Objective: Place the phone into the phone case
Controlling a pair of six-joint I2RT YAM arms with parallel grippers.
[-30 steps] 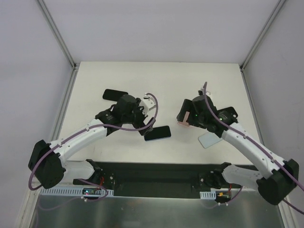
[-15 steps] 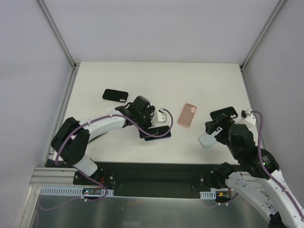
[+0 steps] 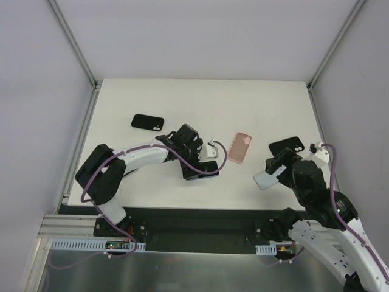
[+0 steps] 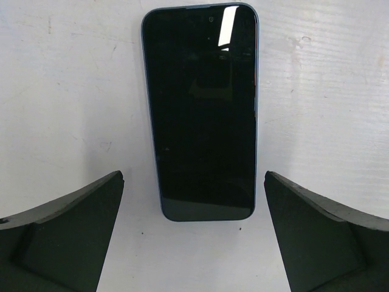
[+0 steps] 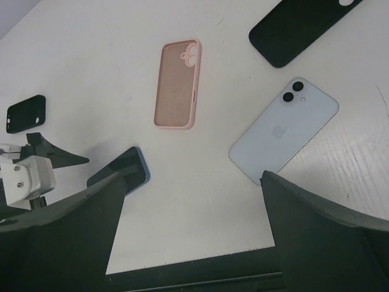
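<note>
Left tool (image 4: 193, 176) stands wide, its two dark fingers on both sides of the near end of a phone (image 4: 200, 109) without touching it. This phone lies flat on the white bench (image 3: 200, 97) with the dark screen up and a bluish rim around it; it is not in any case.

Just to the right of it, with a small gap between, lies the pink case (image 5: 177, 85). Its hollow side seems to face up, the camera opening is at the far end, and nothing is inside it. A black case (image 3: 148, 122) lies far left on the bench, well apart from the others, and I cannot tell if something is in it. A second black piece (image 5: 298, 30) lies on the right side; whether it is a case or a phone I cannot tell. Near it, closer to the arms, a light blue phone (image 5: 284, 129) lies with its back up.

Right tool (image 5: 192, 176) is also wide and holds nothing; it hangs high above the near right part of the bench.

One second ago the right arm reached forward and its tool covered the pink case; now this arm is drawn back and the case is in full view. The left tool was then farther left, beside the phone; now it is over it. The phone itself has kept its place.
</note>
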